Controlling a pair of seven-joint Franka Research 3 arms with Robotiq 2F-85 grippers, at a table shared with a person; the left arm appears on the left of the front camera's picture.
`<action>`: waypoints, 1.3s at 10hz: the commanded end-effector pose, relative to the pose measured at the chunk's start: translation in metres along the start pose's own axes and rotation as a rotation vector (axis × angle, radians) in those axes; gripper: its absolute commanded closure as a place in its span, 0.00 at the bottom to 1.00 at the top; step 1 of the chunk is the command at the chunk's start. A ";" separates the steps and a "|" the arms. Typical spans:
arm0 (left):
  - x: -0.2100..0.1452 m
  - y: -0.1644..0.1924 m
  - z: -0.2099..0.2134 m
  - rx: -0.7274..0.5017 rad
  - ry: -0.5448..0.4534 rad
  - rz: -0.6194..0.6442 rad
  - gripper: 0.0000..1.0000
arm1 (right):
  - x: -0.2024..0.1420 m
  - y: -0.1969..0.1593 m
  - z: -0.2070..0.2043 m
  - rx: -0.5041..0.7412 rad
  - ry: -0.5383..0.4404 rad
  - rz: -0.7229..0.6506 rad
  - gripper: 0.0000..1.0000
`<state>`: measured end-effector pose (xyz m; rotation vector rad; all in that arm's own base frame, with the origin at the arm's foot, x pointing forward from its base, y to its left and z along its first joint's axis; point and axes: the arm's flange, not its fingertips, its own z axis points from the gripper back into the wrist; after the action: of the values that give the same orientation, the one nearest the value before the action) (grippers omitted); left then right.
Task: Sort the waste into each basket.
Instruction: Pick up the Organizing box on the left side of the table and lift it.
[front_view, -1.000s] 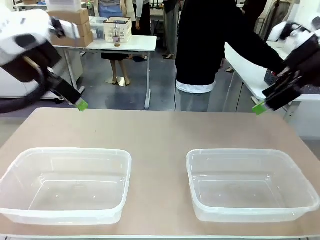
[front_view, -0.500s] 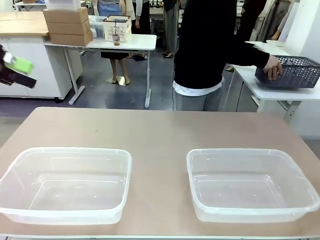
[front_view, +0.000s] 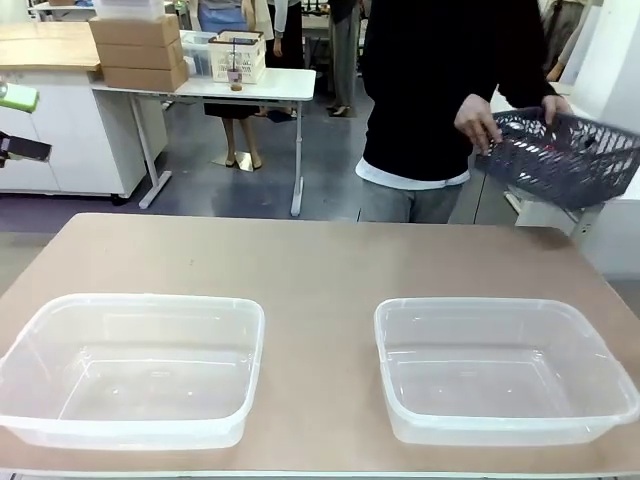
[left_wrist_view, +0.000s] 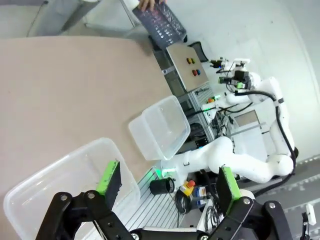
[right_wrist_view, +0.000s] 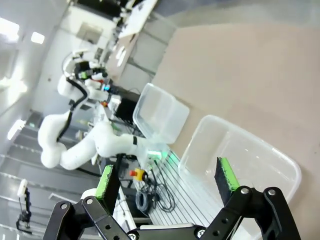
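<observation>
Left end effector (left_wrist_view: 167, 169), right end effector (right_wrist_view: 165, 165) agape; clear baskets (front_view: 150, 298) on table (front_view: 320, 255).

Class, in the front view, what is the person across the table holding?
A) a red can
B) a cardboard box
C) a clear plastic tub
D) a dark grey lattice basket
D: the person's hand grips the rim of the dark grey lattice basket, held tilted in the air.

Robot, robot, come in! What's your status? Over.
Left gripper open, right gripper open. Left basket and right basket hold nothing yet. Person's hand holds grey lattice basket beyond the table.
</observation>
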<state>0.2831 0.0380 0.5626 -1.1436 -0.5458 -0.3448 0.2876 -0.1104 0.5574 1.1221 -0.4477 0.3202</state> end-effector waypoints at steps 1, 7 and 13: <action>0.001 -0.001 0.002 -0.023 0.006 -0.037 0.00 | 0.000 0.005 0.005 0.006 0.001 0.059 0.00; 0.001 -0.001 0.002 -0.023 0.006 -0.037 0.00 | 0.000 0.005 0.005 0.006 0.001 0.059 0.00; -0.004 -0.012 0.011 0.152 0.097 -0.044 0.00 | -0.002 0.027 -0.028 -0.057 0.070 0.033 0.00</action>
<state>0.2771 0.0407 0.5640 -1.0808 -0.5284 -0.3642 0.2824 -0.1032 0.5615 1.0839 -0.4346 0.3577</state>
